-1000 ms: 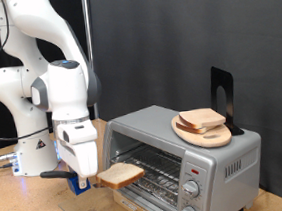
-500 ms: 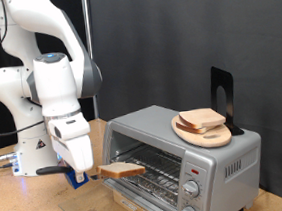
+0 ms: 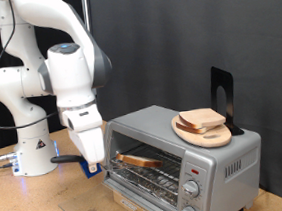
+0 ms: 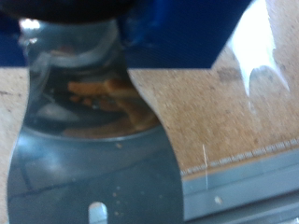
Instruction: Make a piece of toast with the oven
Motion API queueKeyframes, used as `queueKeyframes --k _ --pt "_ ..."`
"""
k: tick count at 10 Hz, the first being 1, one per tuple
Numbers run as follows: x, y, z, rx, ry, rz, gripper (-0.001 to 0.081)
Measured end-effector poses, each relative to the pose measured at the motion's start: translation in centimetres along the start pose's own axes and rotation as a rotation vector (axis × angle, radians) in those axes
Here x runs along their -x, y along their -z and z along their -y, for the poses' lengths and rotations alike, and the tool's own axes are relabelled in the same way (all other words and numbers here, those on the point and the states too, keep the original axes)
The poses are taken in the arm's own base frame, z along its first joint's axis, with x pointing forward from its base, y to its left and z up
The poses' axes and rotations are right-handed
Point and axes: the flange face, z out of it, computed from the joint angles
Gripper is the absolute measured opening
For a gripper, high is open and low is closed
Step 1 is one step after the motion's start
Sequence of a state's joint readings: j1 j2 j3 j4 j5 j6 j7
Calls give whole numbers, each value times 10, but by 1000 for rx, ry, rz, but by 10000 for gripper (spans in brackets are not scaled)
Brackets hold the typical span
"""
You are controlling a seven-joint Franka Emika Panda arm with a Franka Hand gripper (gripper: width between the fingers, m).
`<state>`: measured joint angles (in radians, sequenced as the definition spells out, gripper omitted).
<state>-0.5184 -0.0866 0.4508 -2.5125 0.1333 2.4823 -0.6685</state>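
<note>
White Panda arm [image 3: 57,63] stands at the exterior view's left, bent down so that its hand reaches the open front of the oven [image 3: 176,154], a silver-grey box sitting at the exterior view's right on the speckled tabletop [image 3: 20,203]. Oven door is down; wire rack visible inside, two round knobs [image 3: 191,201] on the front panel at the lower right. On the oven roof sits a round wooden plate [image 3: 204,132] carrying two more bread slices [image 3: 201,119], with a black stand [image 3: 221,96] just behind it. The piece of toast [image 3: 138,160] is inside the oven cavity over the rack, tilted on the end of a spatula. The gripper [image 3: 94,162] is at the cavity's left edge, just beside the toast; from the exterior view the fingers are small, dark and hard to make out, but they hold the spatula by its black handle. Wrist view is heavily blurred: shows a grey metal surface [image 4: 93,177] with a pale reflection and a brownish blur [image 4: 107,98] that may be the toast, plus speckled board alongside; the blue fingers show, blurred, along the top edge. The plate, spare slices and knobs appear only in the exterior view.
</note>
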Motion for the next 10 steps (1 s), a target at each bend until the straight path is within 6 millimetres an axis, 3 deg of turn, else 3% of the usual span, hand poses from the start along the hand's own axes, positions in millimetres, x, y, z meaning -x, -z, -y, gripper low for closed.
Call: queueKeyframes --k 3,5,10 --pt "-12 -7 17 -10 -20 24 490" --pt "-8 -13 17 -27 10 44 490" --pt "47 -33 -12 -72 90 116 490"
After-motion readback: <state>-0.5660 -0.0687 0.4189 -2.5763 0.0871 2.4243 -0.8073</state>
